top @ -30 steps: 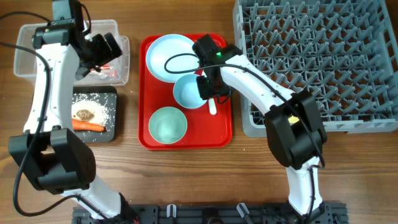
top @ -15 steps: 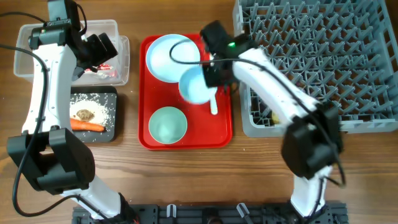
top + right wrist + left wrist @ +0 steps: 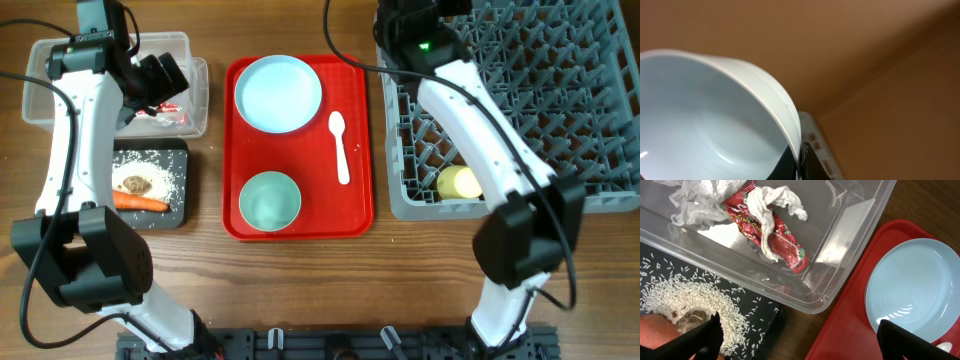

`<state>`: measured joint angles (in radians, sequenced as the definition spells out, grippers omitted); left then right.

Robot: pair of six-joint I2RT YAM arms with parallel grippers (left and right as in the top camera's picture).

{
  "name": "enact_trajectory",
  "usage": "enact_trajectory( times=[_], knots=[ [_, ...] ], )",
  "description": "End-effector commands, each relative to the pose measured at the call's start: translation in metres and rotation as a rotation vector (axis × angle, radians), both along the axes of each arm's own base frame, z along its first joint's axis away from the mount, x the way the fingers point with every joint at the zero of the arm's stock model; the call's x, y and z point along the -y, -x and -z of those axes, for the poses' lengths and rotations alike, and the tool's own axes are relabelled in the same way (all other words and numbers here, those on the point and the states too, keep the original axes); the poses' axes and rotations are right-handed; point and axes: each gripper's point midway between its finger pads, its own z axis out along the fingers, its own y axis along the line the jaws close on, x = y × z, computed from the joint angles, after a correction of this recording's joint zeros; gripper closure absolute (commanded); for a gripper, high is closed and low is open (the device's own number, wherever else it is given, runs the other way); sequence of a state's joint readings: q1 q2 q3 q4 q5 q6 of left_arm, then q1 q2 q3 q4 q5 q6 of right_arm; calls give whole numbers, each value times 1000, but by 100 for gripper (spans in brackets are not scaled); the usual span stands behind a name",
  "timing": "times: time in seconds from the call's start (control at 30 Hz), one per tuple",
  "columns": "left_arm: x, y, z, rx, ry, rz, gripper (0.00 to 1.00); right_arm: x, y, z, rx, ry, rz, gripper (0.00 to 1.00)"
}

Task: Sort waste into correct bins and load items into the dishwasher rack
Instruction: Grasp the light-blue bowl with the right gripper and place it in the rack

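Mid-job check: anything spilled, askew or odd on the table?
Nothing stands out. The rice lies inside the black tray, the wrapper inside the clear tub, and the spoon flat on the red tray.

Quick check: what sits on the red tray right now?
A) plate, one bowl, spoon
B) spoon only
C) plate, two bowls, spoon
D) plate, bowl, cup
A: overhead shows the plate, one bowl and the spoon on the red tray; the cup lies in the rack, and the other bowl shows only in the right wrist view.
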<state>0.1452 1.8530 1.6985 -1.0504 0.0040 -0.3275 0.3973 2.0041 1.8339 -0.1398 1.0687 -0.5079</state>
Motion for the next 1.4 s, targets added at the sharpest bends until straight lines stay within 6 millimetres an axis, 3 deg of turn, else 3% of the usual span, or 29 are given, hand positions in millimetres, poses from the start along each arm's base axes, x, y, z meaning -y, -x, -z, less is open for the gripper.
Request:
enact_trajectory(
  times=[0.0, 0.17, 0.3, 0.57, 0.7, 0.93, 1.0, 1.2, 1.23, 1.27, 1.3, 1.37],
  knots=[
    [-4, -1, -14, 34, -20, -1, 0, -3, -19, 36, -241, 322, 10, 96],
    [-4, -1, -14, 34, -20, -1, 0, -9, -36, 75, -297, 379, -1, 96],
    [-4, -1, -14, 34, -20, -1, 0, 1, -43, 99, -339, 394, 14, 96],
    [-4, -1, -14, 34, -20, -1, 0, 19, -50, 123, -343, 363, 44, 96],
    [-4, -1, -14, 34, -20, -1, 0, 15, -56, 140, -364, 363, 2, 96],
    [-4, -1, -14, 34, -20, -1, 0, 11, -57, 146, -344, 330, -6, 96],
    [-4, -1, -14, 34, -20, -1, 0, 5, -56, 146, -343, 333, -16, 96],
    [-4, -1, -14, 34, -20, -1, 0, -46, -49, 146, -332, 351, -100, 95],
    [-4, -1, -14, 34, -20, -1, 0, -54, -47, 146, -330, 353, -113, 94],
    [-4, -1, -14, 34, -20, -1, 0, -60, -46, 146, -328, 355, -123, 83],
    [-4, -1, -14, 34, -20, -1, 0, -69, -44, 146, -326, 358, -138, 65],
    [-4, -1, -14, 34, -20, -1, 0, -76, -42, 146, -323, 360, -150, 58]
  ],
)
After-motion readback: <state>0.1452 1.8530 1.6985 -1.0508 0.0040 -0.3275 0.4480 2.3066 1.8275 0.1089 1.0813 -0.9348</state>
